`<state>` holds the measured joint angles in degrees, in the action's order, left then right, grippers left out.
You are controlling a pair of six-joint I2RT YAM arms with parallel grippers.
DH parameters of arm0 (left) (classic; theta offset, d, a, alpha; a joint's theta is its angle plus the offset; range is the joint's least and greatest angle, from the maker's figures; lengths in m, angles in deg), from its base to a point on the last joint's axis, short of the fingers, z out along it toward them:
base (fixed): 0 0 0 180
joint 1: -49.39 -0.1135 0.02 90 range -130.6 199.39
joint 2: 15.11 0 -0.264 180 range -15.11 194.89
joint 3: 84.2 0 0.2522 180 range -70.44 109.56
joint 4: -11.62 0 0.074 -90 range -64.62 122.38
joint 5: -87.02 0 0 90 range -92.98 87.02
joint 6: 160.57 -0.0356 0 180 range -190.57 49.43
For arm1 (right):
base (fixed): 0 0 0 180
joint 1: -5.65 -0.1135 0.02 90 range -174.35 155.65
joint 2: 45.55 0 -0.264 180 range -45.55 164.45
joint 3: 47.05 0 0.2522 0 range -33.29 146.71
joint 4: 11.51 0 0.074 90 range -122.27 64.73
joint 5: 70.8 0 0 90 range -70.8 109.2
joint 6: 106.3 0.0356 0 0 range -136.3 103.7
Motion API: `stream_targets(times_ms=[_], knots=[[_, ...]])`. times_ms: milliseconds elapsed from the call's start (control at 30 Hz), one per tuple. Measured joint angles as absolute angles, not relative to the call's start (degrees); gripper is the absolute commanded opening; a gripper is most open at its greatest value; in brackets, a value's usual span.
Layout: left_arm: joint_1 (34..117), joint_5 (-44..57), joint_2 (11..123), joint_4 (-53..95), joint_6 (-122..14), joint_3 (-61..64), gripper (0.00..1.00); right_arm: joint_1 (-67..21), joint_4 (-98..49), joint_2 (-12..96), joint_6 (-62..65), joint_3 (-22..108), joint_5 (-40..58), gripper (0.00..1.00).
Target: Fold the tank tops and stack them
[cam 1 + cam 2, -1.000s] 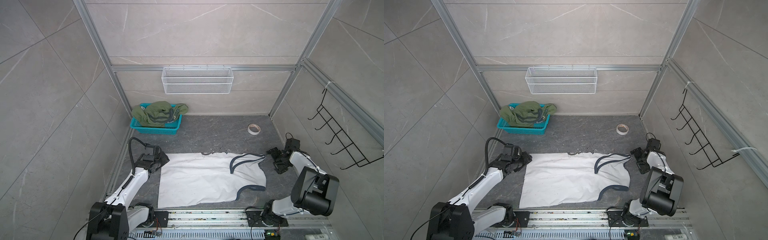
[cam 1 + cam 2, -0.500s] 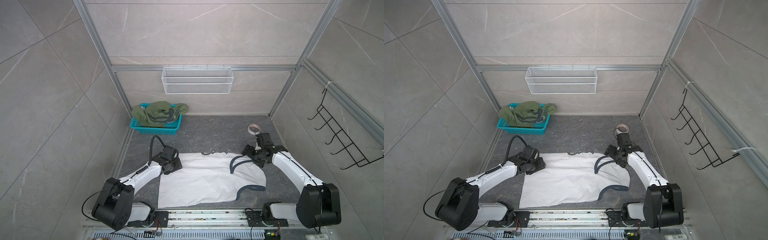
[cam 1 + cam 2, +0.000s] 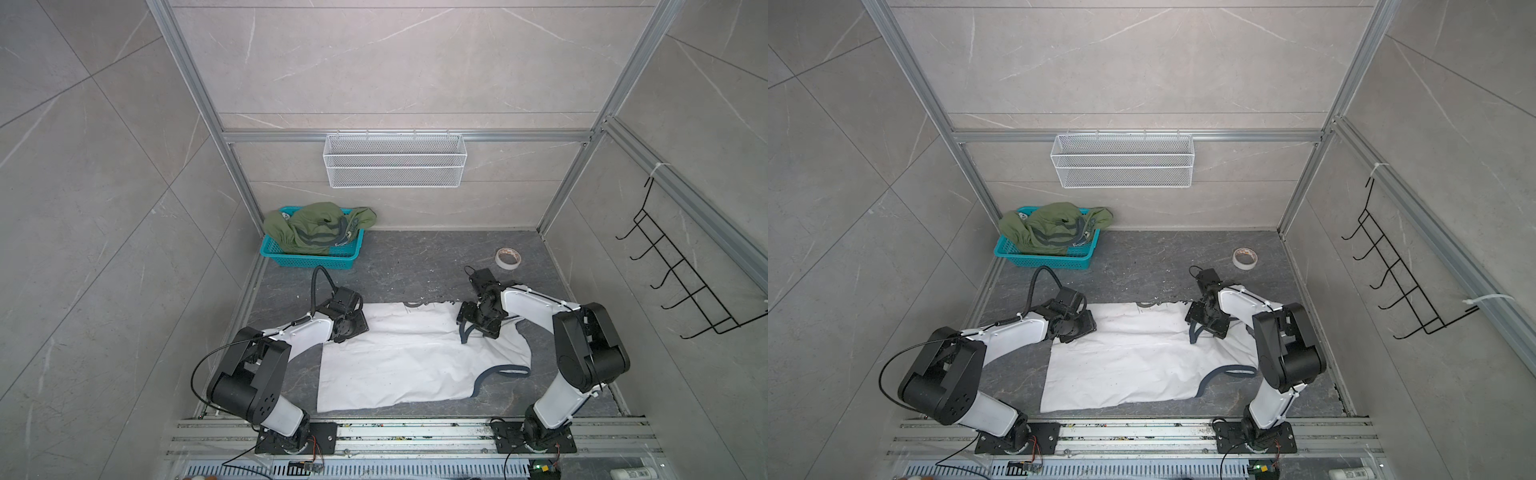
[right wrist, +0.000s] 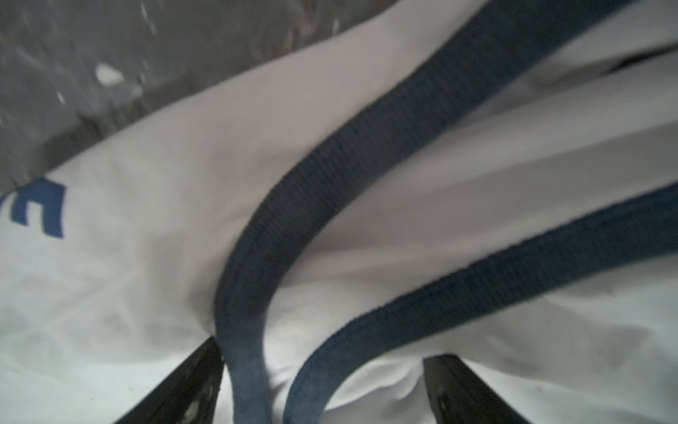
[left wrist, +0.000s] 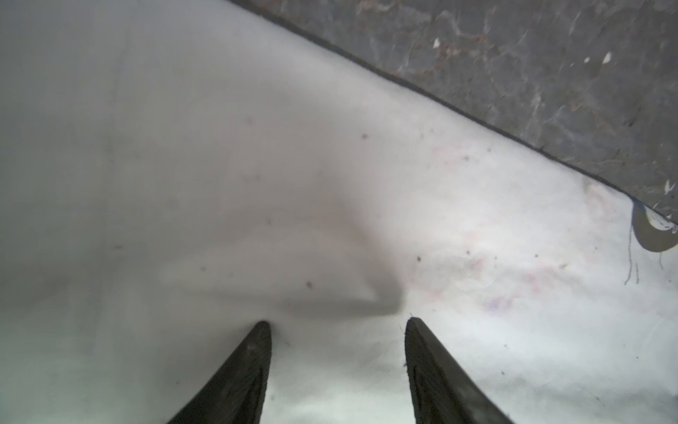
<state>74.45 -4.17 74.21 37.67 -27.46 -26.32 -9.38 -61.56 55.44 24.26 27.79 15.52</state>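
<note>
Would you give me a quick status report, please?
Left end effector open on white tank top. Right end effector open astride navy trim. Olive tank top in teal basket.

white navy-trimmed cloth tank top [image 3: 407, 361] lies flat, hem beneath left pincer [image 5: 337, 323], strap between jaws of right pincer [image 4: 326, 348]; olive green tank top [image 3: 320, 230] crumpled well beyond left pincer

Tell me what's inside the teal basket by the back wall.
A crumpled olive green tank top fills the teal basket and spills over its rim. Anything beneath the cloth is hidden.
</note>
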Motion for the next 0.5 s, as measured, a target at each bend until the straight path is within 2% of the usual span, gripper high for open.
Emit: stream_targets(times_ms=[300, 400, 500], knots=[[70.48, -2.77, 83.93, 32.41, -27.61, -16.99, 0.62, -6.03, -61.34, 65.36, 21.13, 41.10, 17.09, 0.90], [70.24, -2.42, 84.11, 35.88, -27.81, -15.22, 0.62, -5.81, -61.41, 65.19, 19.60, 41.67, 17.09, 0.91], [70.39, -2.42, 80.68, 41.15, -28.18, -15.20, 0.63, -5.79, -61.32, 60.03, 18.25, 39.20, 17.05, 0.91]])
